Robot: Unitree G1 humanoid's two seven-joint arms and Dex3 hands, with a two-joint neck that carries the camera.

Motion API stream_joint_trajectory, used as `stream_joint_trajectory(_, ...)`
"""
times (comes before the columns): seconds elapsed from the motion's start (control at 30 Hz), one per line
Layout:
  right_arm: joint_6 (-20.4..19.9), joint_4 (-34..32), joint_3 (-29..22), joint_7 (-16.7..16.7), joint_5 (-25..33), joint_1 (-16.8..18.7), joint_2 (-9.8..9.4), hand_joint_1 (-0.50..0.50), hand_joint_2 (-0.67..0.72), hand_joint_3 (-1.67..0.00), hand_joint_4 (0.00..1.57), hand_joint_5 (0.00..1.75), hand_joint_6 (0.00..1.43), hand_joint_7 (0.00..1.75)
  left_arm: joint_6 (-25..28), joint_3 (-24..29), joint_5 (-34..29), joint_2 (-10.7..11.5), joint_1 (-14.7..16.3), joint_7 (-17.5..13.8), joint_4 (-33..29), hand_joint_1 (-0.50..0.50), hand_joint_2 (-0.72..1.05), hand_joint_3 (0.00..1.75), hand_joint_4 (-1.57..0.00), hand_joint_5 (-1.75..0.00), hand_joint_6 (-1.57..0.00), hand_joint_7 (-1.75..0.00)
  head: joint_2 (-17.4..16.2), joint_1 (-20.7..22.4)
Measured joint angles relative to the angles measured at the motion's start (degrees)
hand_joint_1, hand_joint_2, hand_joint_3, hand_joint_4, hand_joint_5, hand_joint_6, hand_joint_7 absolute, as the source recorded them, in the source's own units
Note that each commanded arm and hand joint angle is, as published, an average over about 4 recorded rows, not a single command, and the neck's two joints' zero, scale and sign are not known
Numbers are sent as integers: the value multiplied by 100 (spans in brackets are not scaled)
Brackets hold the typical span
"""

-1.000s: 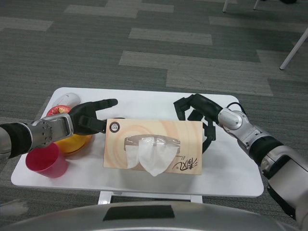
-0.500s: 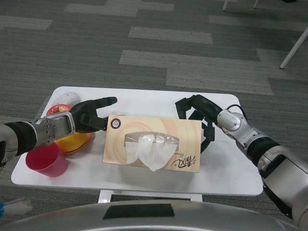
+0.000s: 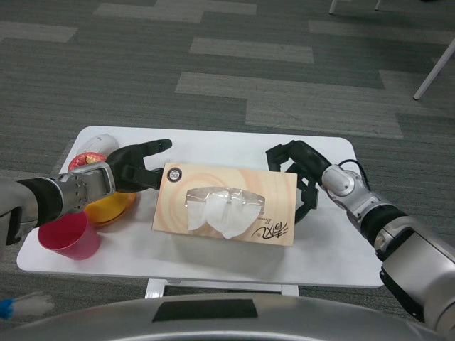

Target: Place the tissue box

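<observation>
**Operator:** Compared with one second ago, what has changed in the head view?

**Inspector:** Tissue box (image 3: 225, 212) position has changed: it sits slightly farther from the camera and its near edge is tilted, the right corner lower in the picture than the left. Both hands have followed it; the right hand (image 3: 298, 174) has shifted a little to the right. Other items keep their places on the table (image 3: 213, 145).

**Operator:** State the box's present location.

**Inspector:** Centre of the white table, held between the two hands, top face up, white tissue showing through the clear opening. Whether its underside touches the table cannot be determined.

**Operator:** Left hand?

**Inspector:** Left hand (image 3: 135, 170) presses the box's left end. Its fingers (image 3: 155, 147) are spread, one extended forward above the box's far left corner, the others bearing on the end face.

**Operator:** Right hand?

**Inspector:** Fingers (image 3: 279, 156) are curved and apart, wrapped round the far right corner and right end, in contact with the box.

**Operator:** Other items?

**Inspector:** Left side of the table: pink cup (image 3: 68, 235) at the near edge; yellow bowl (image 3: 110, 207) just behind it, partly under the left forearm; red apple (image 3: 85, 160) and a white object (image 3: 99, 144) at the far left corner.
</observation>
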Motion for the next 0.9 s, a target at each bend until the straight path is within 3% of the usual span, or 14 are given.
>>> stream_joint_trajectory(0.43,-1,603,-587,-632,0,0,395,-33,-29,-63,157,165,136,154,-323,-196,0,-313,1,347,538,50,105,9,-55,-123,0,-14,37,-10)
stream_joint_trajectory(0.67,-1,721,-758,-721,0,0,472,-35,-29,-59,154,160,136,150,-395,-216,0,-415,19,467,689,50,105,9,-50,-118,0,-14,73,10)
stream_joint_trajectory(0.77,-1,728,-810,-728,0,0,478,-38,-29,-56,152,133,131,134,-428,-216,0,-438,46,480,747,50,105,9,-38,-108,0,-14,94,25)
stream_joint_trajectory(0.9,-1,731,-922,-694,3,0,487,-38,-29,-50,138,75,120,117,-514,-175,0,-456,163,565,807,50,105,9,-10,-85,0,-14,103,52)
